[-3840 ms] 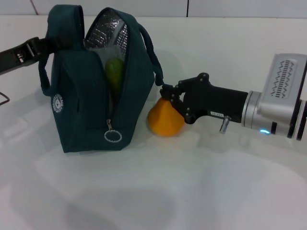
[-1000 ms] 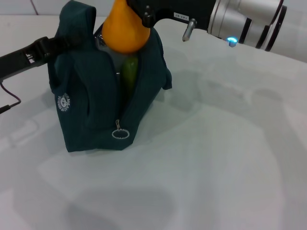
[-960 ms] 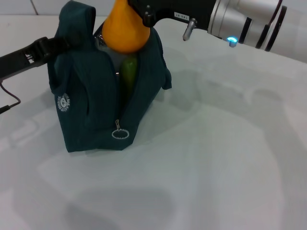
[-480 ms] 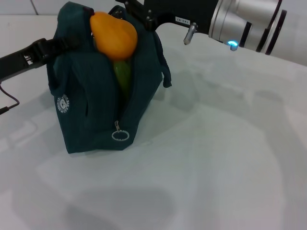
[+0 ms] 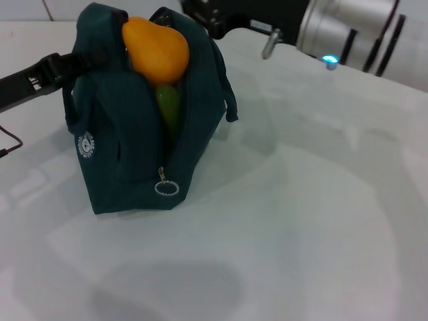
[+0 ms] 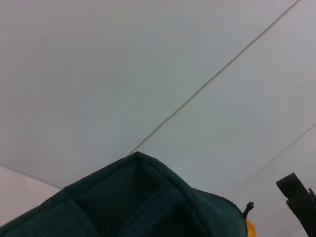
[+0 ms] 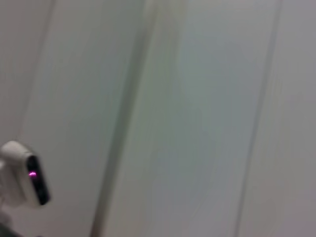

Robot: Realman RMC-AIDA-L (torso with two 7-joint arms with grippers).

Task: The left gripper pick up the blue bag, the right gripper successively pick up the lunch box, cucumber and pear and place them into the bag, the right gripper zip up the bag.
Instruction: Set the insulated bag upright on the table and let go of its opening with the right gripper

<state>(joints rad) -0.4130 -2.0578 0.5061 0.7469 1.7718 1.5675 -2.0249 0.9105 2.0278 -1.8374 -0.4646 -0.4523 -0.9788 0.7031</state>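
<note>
The pear (image 5: 156, 48) has been let go into the open mouth of the bag (image 5: 127, 154), above the cucumber (image 5: 169, 107), so only zipping remains; the bag is gripped by the left hand (image 5: 79, 61), while the right hand's (image 5: 200, 15) fingers cannot be told.

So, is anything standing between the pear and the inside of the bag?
Yes. The pear sits in the open mouth of the blue bag, directly on top of the green cucumber, which stands upright in the opening. The cucumber seems to stop it from sinking deeper.
</note>
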